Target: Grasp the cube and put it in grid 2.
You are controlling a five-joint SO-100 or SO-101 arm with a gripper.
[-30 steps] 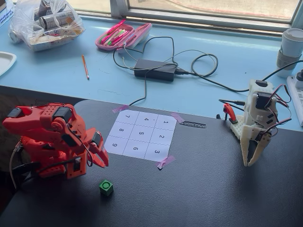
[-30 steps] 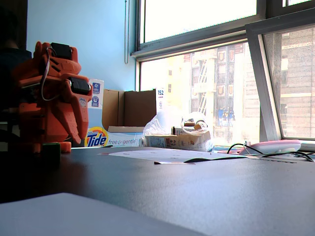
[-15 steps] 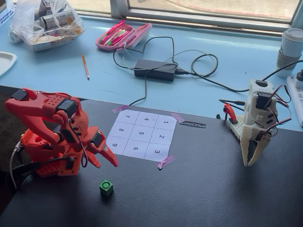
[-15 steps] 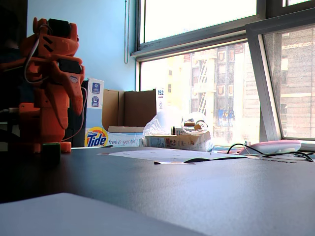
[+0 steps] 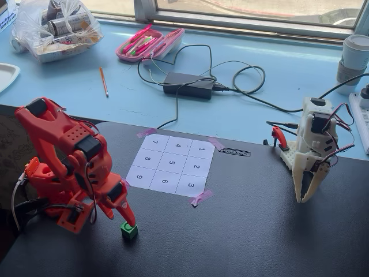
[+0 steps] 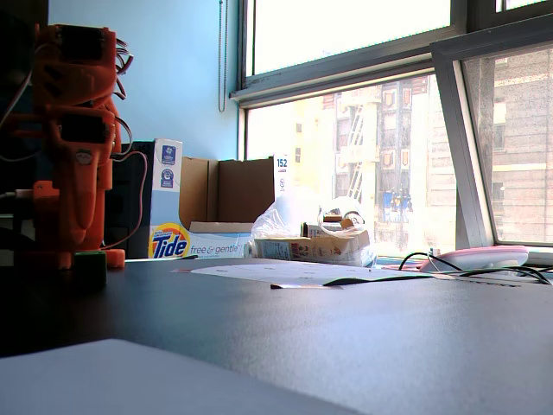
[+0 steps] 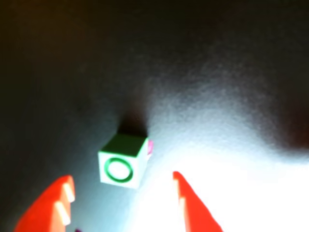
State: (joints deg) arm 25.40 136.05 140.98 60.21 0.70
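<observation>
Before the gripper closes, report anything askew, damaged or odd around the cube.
Nothing looks damaged or spilled. The cube sits flat on the black table, nearly square to the open gripper, so the fingers would meet its flat faces rather than corners.

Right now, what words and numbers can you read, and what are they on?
"1" to "9": one in each square of the paper sheet; "2" is in the right column, middle.
"Tide" and "free & gentle": detergent box.
"152": white tag.
Black label near the sheet: too small to read.
</observation>
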